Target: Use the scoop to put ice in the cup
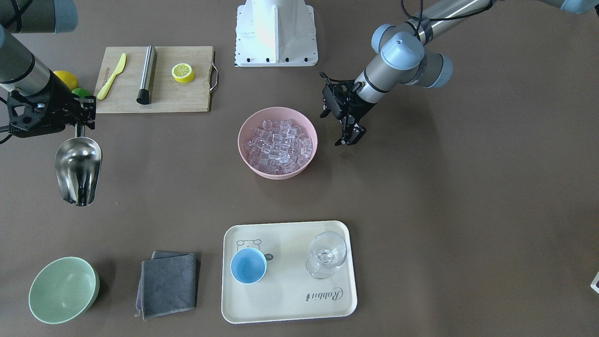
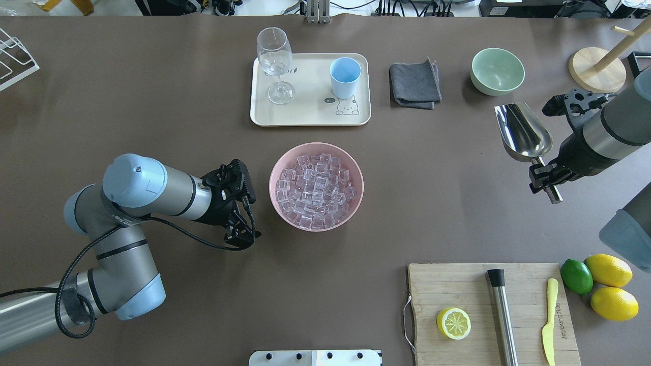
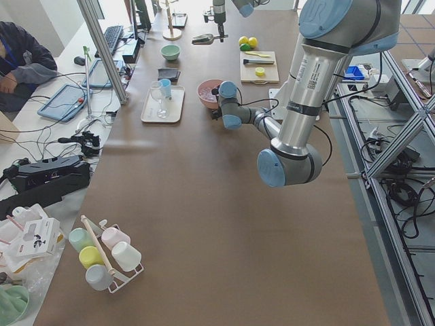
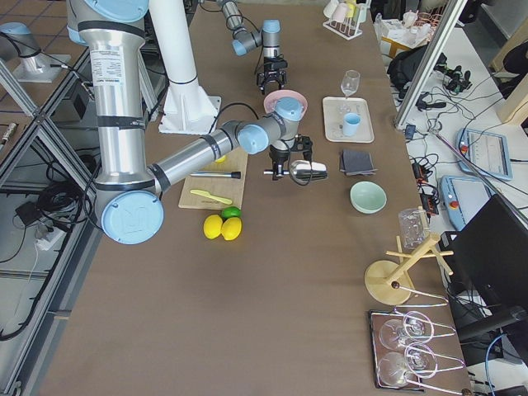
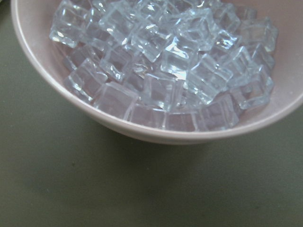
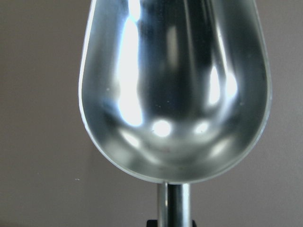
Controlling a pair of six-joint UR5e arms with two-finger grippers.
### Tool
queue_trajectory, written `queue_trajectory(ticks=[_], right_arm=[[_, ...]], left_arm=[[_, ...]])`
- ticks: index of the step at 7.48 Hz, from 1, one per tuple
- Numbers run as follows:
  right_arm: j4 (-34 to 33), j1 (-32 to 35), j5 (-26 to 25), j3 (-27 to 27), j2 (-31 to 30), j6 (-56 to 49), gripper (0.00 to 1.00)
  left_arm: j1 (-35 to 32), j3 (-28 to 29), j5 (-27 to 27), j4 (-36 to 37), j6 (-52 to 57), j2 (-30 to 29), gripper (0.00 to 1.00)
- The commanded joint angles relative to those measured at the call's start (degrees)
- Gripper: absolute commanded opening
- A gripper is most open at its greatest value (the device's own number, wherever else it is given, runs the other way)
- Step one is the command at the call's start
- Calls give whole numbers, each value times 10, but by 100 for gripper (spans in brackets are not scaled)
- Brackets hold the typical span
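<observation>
The ice (image 1: 278, 145) is a heap of clear cubes in a pink bowl (image 1: 248, 159) at the table's middle; it also shows in the overhead view (image 2: 315, 188) and close up in the left wrist view (image 5: 165, 61). The light-blue cup (image 1: 248, 265) (image 2: 345, 76) stands empty on a cream tray (image 1: 290, 299). My right gripper (image 1: 79, 122) (image 2: 541, 175) is shut on the handle of the steel scoop (image 1: 78, 171) (image 2: 524, 132), held above the table far to the bowl's side. The scoop's trough (image 6: 175, 94) is empty. My left gripper (image 1: 348, 139) (image 2: 243, 238) is open and empty beside the bowl.
A clear stemmed glass (image 1: 327, 255) shares the tray. A grey cloth (image 1: 167, 283) and a pale green bowl (image 1: 63, 290) lie beyond the scoop. A cutting board (image 1: 187, 98) holds a lemon half, a steel cylinder and a yellow knife. Lemons and a lime (image 2: 610, 284) lie by it.
</observation>
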Motion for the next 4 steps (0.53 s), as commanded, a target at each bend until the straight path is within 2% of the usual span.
queue_trajectory(ticks=[1,3,4], right_arm=[[-12,9,-32,2,11,-155,0],[-34,14,-32,5,24,-215,0],[-99,20,-34,31,49,-284,0]], left_arm=[[-19,45,-22,-3,69,-37,98],[-25,67,-24,-1,163,-52,98],[-33,82,-38,-1,164,-64,98]])
